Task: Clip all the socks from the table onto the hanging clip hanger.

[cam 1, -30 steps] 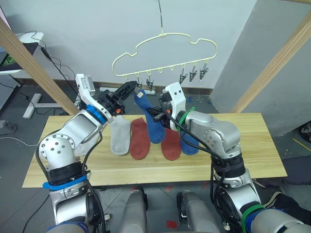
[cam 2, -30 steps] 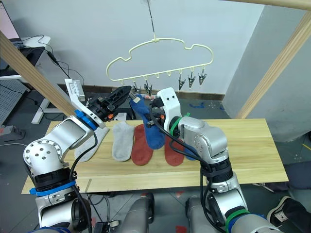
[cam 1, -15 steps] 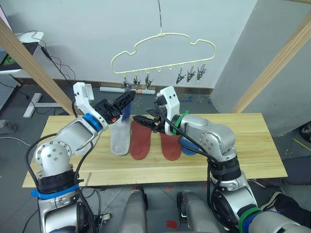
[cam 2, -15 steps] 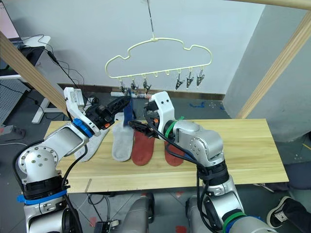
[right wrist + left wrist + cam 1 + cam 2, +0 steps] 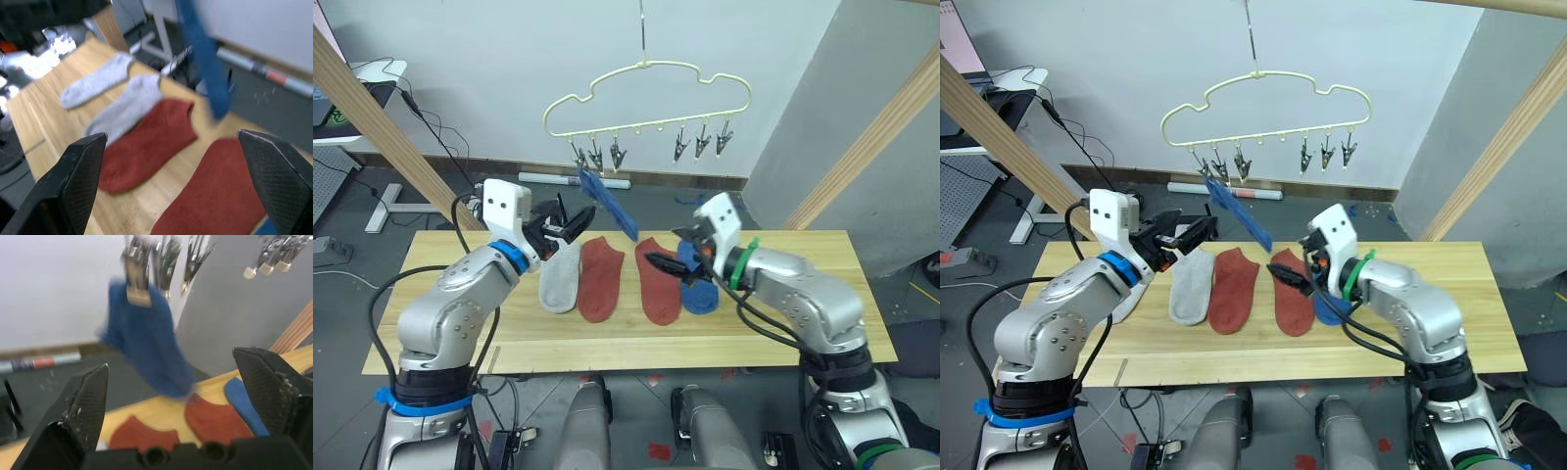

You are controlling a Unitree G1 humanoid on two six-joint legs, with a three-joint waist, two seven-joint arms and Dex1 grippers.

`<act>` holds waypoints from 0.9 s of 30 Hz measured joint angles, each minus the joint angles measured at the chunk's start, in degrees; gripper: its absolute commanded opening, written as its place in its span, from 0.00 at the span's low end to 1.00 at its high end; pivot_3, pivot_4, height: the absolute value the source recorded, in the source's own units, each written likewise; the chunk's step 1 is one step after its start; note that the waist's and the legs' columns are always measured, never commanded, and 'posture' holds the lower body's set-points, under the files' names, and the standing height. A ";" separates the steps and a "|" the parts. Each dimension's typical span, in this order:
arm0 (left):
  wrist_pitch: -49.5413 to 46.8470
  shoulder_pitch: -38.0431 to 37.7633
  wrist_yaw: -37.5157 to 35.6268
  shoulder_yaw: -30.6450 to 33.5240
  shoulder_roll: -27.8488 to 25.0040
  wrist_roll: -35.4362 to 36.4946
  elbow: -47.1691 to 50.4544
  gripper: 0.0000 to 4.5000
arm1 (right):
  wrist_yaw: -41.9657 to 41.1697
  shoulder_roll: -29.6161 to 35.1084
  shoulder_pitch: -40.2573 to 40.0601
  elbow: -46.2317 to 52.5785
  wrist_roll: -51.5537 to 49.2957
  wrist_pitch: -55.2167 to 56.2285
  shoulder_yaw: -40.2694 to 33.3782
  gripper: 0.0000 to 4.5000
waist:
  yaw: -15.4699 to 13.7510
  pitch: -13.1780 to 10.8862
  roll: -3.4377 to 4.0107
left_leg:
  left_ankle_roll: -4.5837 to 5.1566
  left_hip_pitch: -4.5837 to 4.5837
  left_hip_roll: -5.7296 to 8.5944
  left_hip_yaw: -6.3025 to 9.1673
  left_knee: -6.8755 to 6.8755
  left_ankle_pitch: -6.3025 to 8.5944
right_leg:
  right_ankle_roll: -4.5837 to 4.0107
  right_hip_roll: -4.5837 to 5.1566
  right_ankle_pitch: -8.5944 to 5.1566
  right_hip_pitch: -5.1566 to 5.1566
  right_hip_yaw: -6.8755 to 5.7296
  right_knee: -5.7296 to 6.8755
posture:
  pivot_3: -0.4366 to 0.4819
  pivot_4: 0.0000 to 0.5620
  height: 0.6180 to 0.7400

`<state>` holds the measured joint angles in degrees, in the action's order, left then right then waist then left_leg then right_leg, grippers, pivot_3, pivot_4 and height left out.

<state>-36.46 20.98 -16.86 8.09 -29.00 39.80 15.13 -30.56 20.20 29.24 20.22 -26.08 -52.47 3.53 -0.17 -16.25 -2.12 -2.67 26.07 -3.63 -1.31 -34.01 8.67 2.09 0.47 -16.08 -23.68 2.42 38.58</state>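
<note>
- We see one blue sock point(image 5: 608, 203) hanging from a clip at the left end of the hanger point(image 5: 646, 98), swung out at a slant (blurred).
- Our left gripper point(image 5: 571, 224) is wide open and empty, just below that sock.
- Our right gripper point(image 5: 666, 266) is wide open too, holding nothing, over the table point(image 5: 822, 294).
- On the table lie two grey socks point(image 5: 1192, 285), two red socks point(image 5: 1234, 289) and the other blue sock point(image 5: 700, 286).

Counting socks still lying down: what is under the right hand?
A blue ankle sock lies on the wooden table beneath the right hand; the arm covers its upper part.
</note>
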 measured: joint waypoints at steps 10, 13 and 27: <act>7.01 4.03 -1.41 -4.76 4.53 -10.50 -1.52 0.55 | -1.96 1.39 1.70 0.50 -3.62 3.20 -3.51 1.00 | 0.27 0.00 -0.01 | 0.01 0.00 0.02 -0.06 -0.06 -0.01 | 0.04 -0.02 -0.02 0.00 0.06 0.04 | 0.51 0.44 1.00; 10.13 5.31 -1.49 -5.68 6.36 -13.80 -3.81 0.55 | -2.31 1.11 2.58 1.47 -4.98 3.84 -3.86 1.00 | 0.25 0.00 0.00 | 0.01 0.00 0.01 -0.03 -0.06 -0.01 | 0.01 -0.04 0.00 0.00 0.04 0.05 | 0.51 0.44 1.00; 22.32 10.67 0.03 -6.15 13.37 -23.97 -16.48 0.55 | -4.24 1.94 6.14 1.92 -9.04 6.37 -5.20 1.00 | 0.31 0.00 -0.01 | 0.01 0.00 0.01 -0.01 -0.28 -0.01 | -0.03 -0.06 0.03 0.01 0.02 0.29 | 0.49 0.45 1.00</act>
<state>-14.13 31.65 -16.83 1.94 -15.63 15.83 -1.35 -34.80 22.14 35.38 22.14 -35.12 -46.10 -1.67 0.14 -16.24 -2.12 -2.66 26.07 -3.62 -1.32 -34.30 8.66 2.06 0.41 -16.06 -23.67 2.44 38.87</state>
